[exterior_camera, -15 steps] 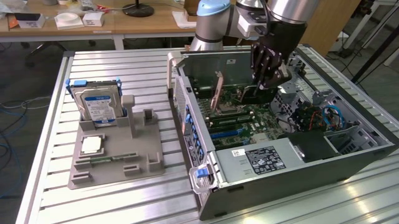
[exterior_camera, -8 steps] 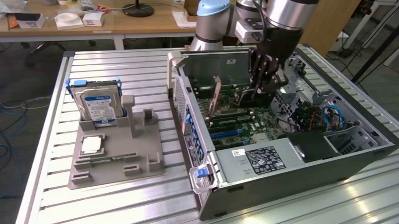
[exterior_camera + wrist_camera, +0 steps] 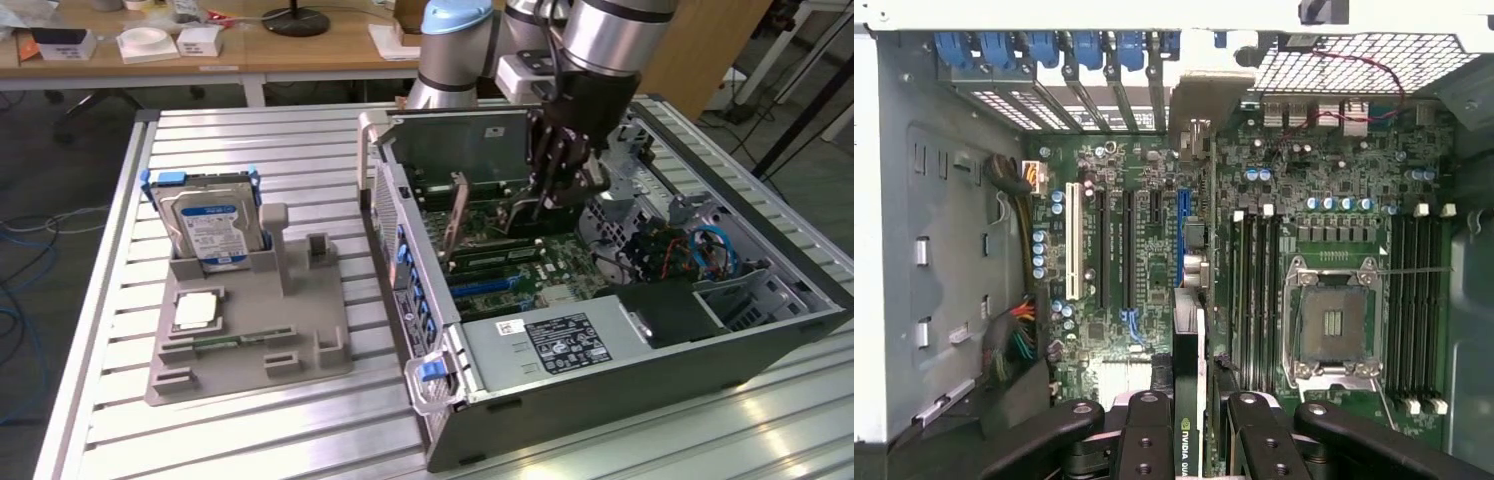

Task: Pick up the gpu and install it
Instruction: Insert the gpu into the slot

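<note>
Item: gpu, thin green circuit card with black cooler. Clamped edge-on in black two-finger gripper, over green motherboard, apparently lined up with its blue expansion slot for seating.

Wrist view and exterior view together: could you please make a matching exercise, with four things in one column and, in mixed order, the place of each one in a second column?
Things
1. gpu
2. hard drive
3. processor socket
4. power supply

Places
A. upright in the grey holder, outside the case
B. between the fingers, above the motherboard
C. a labelled box in a corner of the case
D. on the motherboard, between two groups of memory slots

Pairs: 1-B, 2-A, 3-D, 4-C
</note>
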### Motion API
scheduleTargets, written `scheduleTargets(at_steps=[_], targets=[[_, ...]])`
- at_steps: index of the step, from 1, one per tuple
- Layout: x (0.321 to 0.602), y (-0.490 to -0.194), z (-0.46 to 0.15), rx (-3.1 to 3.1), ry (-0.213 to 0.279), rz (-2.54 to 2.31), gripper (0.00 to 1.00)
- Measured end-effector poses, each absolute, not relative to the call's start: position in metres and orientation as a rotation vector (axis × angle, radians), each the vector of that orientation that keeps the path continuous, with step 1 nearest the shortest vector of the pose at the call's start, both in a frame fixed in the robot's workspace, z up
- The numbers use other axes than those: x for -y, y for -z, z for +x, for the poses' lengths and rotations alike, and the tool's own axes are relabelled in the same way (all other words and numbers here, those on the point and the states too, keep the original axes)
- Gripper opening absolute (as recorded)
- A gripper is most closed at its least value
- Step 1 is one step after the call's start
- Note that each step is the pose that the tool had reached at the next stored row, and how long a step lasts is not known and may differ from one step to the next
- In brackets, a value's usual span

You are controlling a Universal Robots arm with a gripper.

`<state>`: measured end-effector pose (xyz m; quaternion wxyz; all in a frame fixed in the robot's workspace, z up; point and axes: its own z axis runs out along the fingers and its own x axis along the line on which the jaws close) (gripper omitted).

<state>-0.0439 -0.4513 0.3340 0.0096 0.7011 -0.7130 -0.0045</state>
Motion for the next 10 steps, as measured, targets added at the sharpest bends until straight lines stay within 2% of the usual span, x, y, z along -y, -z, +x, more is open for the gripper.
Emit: scheduleTargets(at_steps=[10], targets=[[0.454, -0.321, -0.047, 2.219, 0.012, 2.195, 0.26]])
